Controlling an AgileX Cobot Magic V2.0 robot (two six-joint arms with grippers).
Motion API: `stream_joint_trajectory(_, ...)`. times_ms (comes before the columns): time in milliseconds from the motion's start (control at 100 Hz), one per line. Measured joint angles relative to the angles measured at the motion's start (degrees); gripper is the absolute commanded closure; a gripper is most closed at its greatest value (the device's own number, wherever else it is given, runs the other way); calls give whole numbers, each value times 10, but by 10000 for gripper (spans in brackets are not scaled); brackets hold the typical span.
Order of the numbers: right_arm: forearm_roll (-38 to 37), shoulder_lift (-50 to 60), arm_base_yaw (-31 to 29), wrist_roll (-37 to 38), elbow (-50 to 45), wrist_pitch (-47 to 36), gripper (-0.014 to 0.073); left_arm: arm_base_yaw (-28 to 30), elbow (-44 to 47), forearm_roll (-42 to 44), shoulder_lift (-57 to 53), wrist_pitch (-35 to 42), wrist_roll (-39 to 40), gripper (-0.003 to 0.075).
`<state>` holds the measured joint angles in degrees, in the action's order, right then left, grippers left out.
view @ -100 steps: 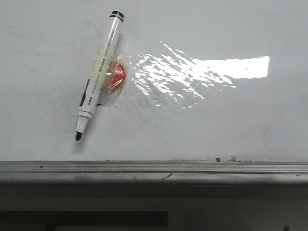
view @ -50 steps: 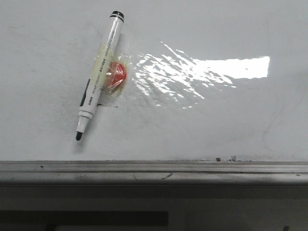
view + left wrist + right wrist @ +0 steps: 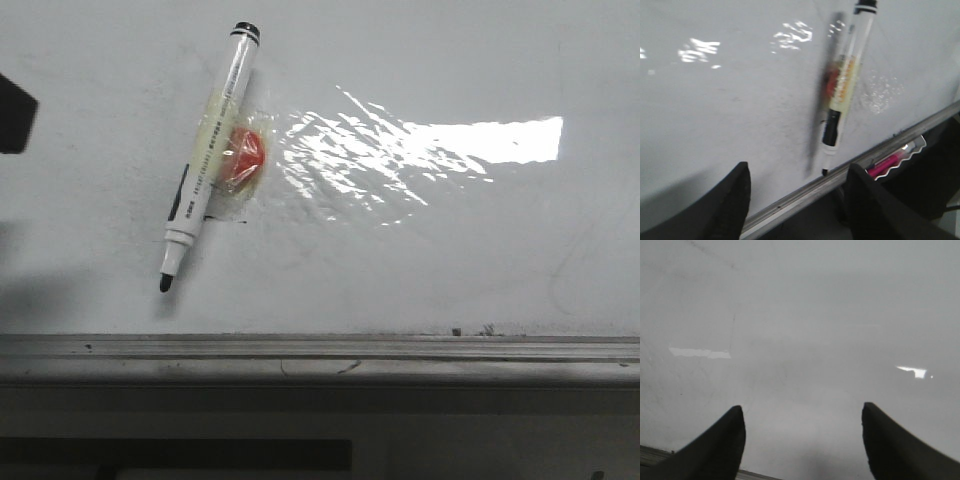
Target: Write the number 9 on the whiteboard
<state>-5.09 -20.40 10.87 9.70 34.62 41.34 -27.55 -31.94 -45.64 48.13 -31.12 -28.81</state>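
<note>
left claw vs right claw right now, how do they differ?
The left claw faces the marker taped to the whiteboard; the right claw faces only bare board. The left claw's view takes in the grey ledge and a pink pen below it; the right's shows just a ledge corner. Both are open and empty.

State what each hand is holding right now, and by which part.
Nothing. The left hand and right hand are both open and empty. The white marker pen with black tip is taped to the glossy whiteboard, ungripped.
</note>
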Motion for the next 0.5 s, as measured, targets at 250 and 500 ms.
stream_joint_trajectory(250, 0, 0, 0, 0, 0, -18, 155, -150, -3, -7, 70, 168, -2, 335)
stream_joint_trajectory(500, 0, 0, 0, -2, 0, -19, 155, -197, -5, -19, 146, 255, -2, 337)
